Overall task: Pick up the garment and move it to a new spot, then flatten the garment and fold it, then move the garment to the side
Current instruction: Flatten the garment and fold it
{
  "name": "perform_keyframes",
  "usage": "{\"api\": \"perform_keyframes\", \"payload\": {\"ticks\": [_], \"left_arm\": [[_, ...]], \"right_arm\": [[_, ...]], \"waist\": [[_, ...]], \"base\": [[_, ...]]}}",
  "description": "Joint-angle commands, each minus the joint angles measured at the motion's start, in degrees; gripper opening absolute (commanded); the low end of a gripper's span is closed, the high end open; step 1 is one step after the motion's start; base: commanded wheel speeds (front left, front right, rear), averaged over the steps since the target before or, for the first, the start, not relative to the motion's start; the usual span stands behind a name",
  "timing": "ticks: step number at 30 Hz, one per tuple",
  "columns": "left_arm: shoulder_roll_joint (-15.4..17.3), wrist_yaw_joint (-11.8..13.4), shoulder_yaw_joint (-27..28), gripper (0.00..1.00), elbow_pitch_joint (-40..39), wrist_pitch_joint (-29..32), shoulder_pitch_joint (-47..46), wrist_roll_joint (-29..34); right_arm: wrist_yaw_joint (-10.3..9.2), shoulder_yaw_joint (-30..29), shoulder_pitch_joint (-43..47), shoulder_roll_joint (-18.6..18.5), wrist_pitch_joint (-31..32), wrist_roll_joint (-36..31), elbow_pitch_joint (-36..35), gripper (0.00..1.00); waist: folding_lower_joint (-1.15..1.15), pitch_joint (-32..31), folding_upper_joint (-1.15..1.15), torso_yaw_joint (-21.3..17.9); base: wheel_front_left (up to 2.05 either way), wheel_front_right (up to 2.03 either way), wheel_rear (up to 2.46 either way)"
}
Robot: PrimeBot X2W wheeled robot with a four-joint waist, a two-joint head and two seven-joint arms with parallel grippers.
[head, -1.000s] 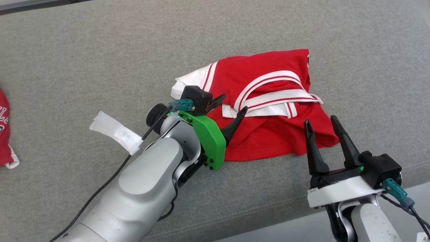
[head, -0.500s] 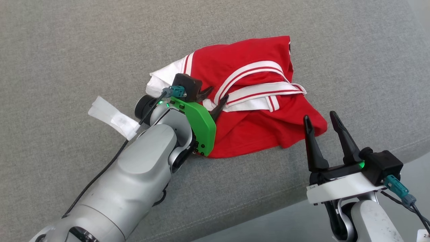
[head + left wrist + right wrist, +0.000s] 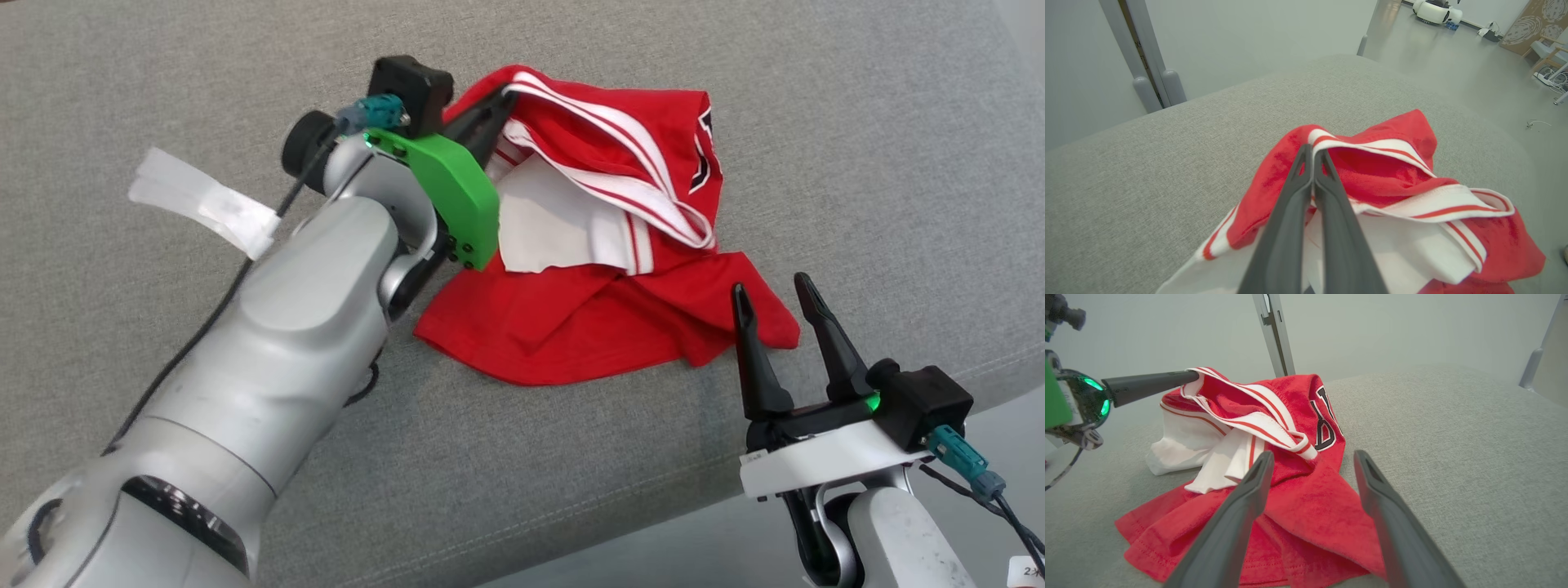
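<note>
Bare grey cushion (image 3: pixel 816 122) lies open beyond and right of the red shirt (image 3: pixel 571 327); the left arm (image 3: pixel 310 302) blocks the shirt's left side.

Black lettering (image 3: pixel 1325 424) on the garment (image 3: pixel 1310 514) — creased at its 2 o'clock side — could not be read; in the left wrist view it was out of sight.
</note>
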Motion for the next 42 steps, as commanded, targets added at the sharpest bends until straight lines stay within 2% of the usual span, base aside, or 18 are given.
{"api": "perform_keyframes", "payload": {"ticks": [1,9,19,25,26,27,28,34,37,42], "left_arm": [[1.2,0.2,0.7,0.00,0.9,-0.2,-1.6,-0.7],[6.3,0.2,5.0,0.00,8.0,-0.9,-6.3,-3.3],[13.5,0.0,9.5,0.00,16.7,-1.6,-8.2,-7.4],[14.8,-0.1,10.3,0.00,18.5,-0.7,-6.8,-9.1],[14.8,-0.1,10.5,0.20,18.3,-1.3,-6.6,-9.4],[14.8,-0.1,10.5,0.97,18.1,-1.9,-6.5,-9.3],[14.6,-0.1,10.6,1.00,17.8,-2.7,-6.3,-9.6],[13.7,-0.1,10.3,1.00,15.6,-7.7,-5.2,-8.2],[14.4,2.3,12.6,1.00,10.5,-8.6,-4.0,-5.7],[17.0,8.4,21.9,1.00,-6.0,-8.5,5.7,1.4]], "right_arm": [[-0.02,0.2,-0.6,-0.1,-0.3,0.5,0.2,1.00],[-0.02,0.9,-0.9,-0.1,-0.3,1.2,0.7,1.00],[-0.02,0.8,-1.0,-0.1,-0.3,1.3,0.9,1.00],[-0.02,0.4,-1.4,-0.1,-0.3,0.9,1.1,1.00],[-0.02,0.5,-1.6,-0.1,-0.3,1.0,1.2,1.00],[-0.02,0.5,-1.9,-0.1,-0.3,1.0,1.3,1.00],[-0.02,0.5,-2.1,-0.1,-0.3,0.9,1.3,1.00],[-0.02,0.3,-2.8,-0.1,-0.3,0.5,1.8,1.00],[-0.02,0.2,-2.8,-0.1,-0.3,-0.4,1.9,1.00],[-0.02,0.6,-3.0,-0.1,-0.3,-2.1,2.0,1.00]], "waist": [[-0.01,-0.1,0.00,-0.3],[-0.01,0.1,0.00,-1.7],[-0.01,1.0,0.00,-1.7],[-0.01,1.7,0.00,-0.6],[-0.01,1.9,0.00,-0.3],[-0.01,2.0,0.00,0.0],[-0.01,2.1,0.00,0.2],[-0.01,1.5,0.00,2.0],[-0.01,0.4,0.00,3.5],[-0.01,-0.8,0.00,5.7]], "base": [[0.00,0.00,0.00],[0.00,0.00,0.00],[0.00,0.00,0.00],[0.00,0.00,0.00],[0.00,0.00,0.00],[0.00,0.00,0.00],[0.00,0.00,0.00],[0.00,0.00,0.00],[0.00,0.00,0.00],[0.00,0.00,0.00]]}}
